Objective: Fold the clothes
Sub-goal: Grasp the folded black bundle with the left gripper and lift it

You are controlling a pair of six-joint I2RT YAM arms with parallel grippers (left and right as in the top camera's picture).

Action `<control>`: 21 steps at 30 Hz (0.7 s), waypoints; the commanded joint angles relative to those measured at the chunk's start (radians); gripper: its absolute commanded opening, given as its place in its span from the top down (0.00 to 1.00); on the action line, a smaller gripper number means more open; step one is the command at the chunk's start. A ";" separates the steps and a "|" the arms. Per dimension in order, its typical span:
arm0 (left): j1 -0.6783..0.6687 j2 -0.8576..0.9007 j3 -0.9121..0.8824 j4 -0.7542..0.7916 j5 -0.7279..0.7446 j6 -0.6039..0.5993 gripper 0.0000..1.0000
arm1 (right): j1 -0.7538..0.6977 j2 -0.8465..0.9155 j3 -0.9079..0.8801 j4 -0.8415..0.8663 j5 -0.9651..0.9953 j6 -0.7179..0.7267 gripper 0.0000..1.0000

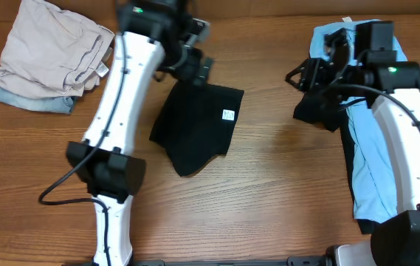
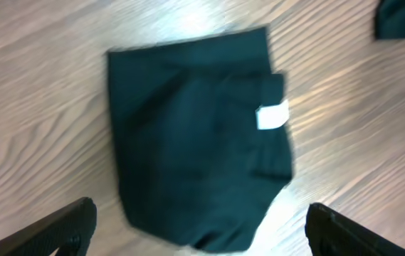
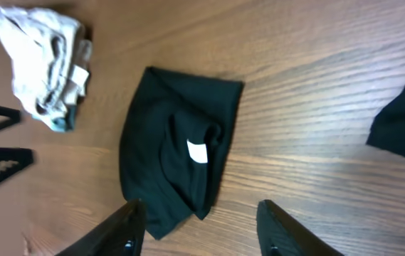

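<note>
Wooden table [image 1: 283, 196] holds black garment [image 1: 195, 133], white label [image 1: 228, 114] unreadable

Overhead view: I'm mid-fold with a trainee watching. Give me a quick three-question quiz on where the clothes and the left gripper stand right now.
1. True or false: the black garment lies on the table with its white tag facing up.
2. What sits between the fingers of the left gripper? A. the black garment B. the white tag C. nothing
3. Fill in: in the overhead view, the beige pile sits at the table's upper-____ corner.

Key: 1 true; 2 C; 3 left.
</note>
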 commanded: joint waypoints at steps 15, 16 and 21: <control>-0.246 -0.016 -0.360 0.063 -0.010 0.172 0.04 | -0.087 0.051 -0.060 0.009 0.097 -0.024 0.35; -0.259 -0.016 -0.403 0.080 -0.010 0.168 0.04 | -0.095 0.051 -0.060 0.005 0.098 -0.030 0.35; -0.307 -0.016 -0.571 0.169 -0.011 0.145 0.04 | -0.111 0.051 -0.060 -0.013 0.133 -0.047 0.35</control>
